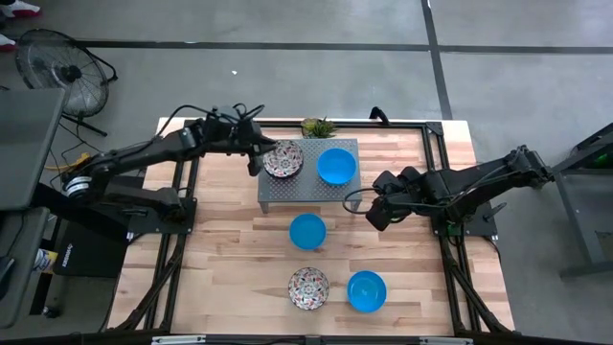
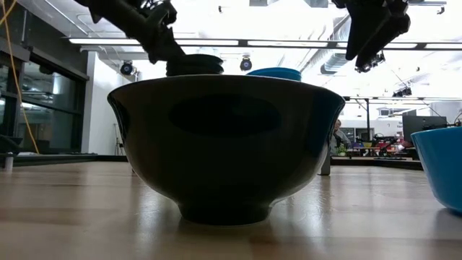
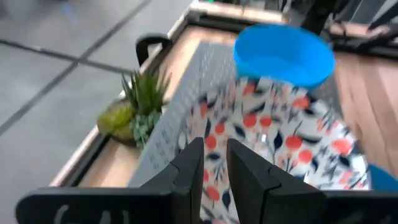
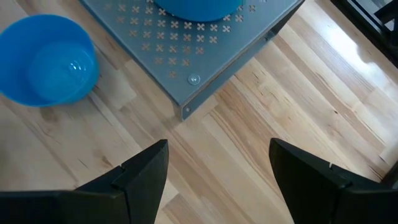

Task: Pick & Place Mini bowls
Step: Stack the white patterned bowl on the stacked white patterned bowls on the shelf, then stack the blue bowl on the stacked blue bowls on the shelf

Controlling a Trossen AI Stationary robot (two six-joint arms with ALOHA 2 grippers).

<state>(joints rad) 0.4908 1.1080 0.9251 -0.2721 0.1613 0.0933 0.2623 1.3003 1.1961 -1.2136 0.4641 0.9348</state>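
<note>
Closest to the low camera, a floral bowl (image 2: 225, 148) fills the view as a dark shape on the table (image 1: 230, 249); from above it is the patterned one at the front (image 1: 308, 287), with a blue bowl (image 1: 366, 291) just beside it and another blue bowl (image 1: 307, 231) further back, between the front pair and the grey perforated platform (image 1: 287, 192). That raised platform seems to be the drop-off, since bowls already sit on it: one floral bowl (image 1: 283, 159) on top of another, beside a blue bowl (image 1: 336, 166). My left claw (image 1: 257, 153) is at the top floral bowl on the platform, and in my left wrist view my fingers (image 3: 189, 177) stand close together with only a narrow gap, over the near rim of that bowl (image 3: 273, 137); I judge I am pinching the rim or just letting go of it, but I cannot tell which. My right claw (image 1: 375, 213) hangs above bare wood just off the platform's corner (image 4: 186, 111), fingers (image 4: 146, 168) spread wide and holding nothing, well placed to reach the middle blue bowl (image 4: 43, 62) next. A small potted plant (image 1: 318, 126) stands behind the platform, so I keep bowls away from that edge.
</note>
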